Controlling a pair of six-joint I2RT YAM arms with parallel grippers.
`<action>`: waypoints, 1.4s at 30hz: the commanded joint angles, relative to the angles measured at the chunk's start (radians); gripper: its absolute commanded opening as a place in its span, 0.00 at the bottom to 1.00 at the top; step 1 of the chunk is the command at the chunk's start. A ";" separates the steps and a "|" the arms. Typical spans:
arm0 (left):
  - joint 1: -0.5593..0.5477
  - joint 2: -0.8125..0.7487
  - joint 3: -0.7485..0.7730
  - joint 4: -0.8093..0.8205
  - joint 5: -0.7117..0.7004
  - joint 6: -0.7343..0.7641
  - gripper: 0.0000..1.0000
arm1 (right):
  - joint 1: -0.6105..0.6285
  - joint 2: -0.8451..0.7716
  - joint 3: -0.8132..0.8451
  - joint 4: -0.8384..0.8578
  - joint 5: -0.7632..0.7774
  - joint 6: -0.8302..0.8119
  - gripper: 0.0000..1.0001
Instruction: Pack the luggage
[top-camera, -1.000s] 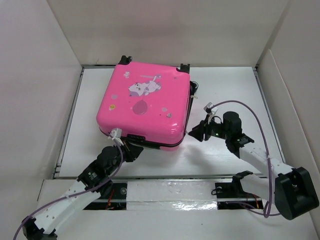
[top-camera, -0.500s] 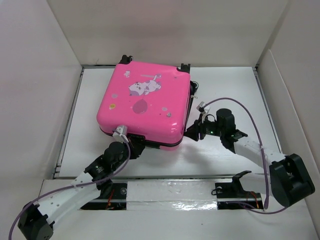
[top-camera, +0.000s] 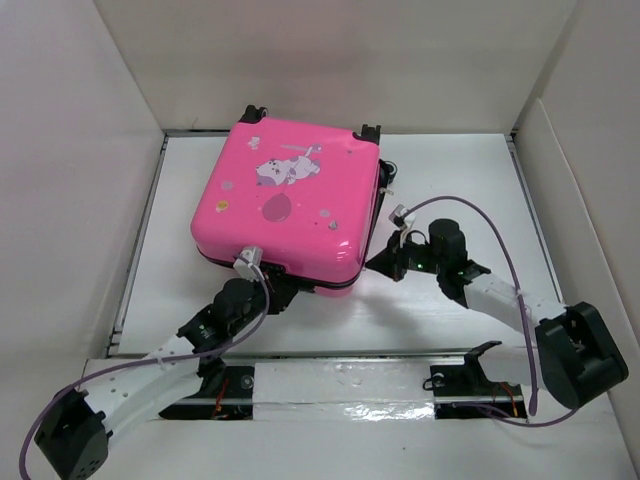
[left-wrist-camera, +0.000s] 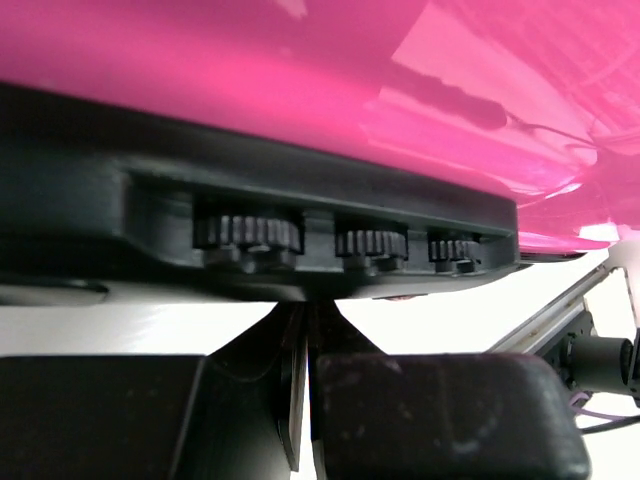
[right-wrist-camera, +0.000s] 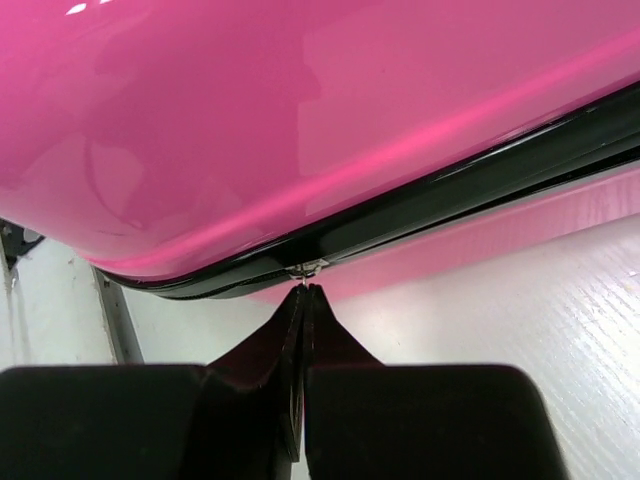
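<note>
The closed luggage (top-camera: 290, 205) takes up the left-middle of the bench (top-camera: 470, 170). There is a broad bare stretch to its right and a narrower strip on its left. White walls (top-camera: 330, 60) shut in the far side and both flanks. The left tool (top-camera: 272, 288) crowds its near edge, and the right tool (top-camera: 382, 262) presses at its near right corner.

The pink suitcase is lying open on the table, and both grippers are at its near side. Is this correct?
Not quite. The suitcase is closed, not open: the top view shows its printed lid down flat, with no lining in sight. The rest is correct: the left gripper and the right gripper are both at its near side.
</note>
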 joint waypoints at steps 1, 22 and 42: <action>0.002 0.054 0.058 0.153 0.025 0.015 0.00 | 0.041 -0.033 -0.022 0.092 0.070 0.007 0.00; -0.215 0.200 0.134 0.222 -0.176 -0.020 0.00 | 0.050 0.001 -0.044 0.167 0.247 0.007 0.32; -0.224 0.240 0.134 0.230 -0.162 -0.017 0.00 | 0.252 -0.181 -0.001 -0.218 0.597 0.039 0.41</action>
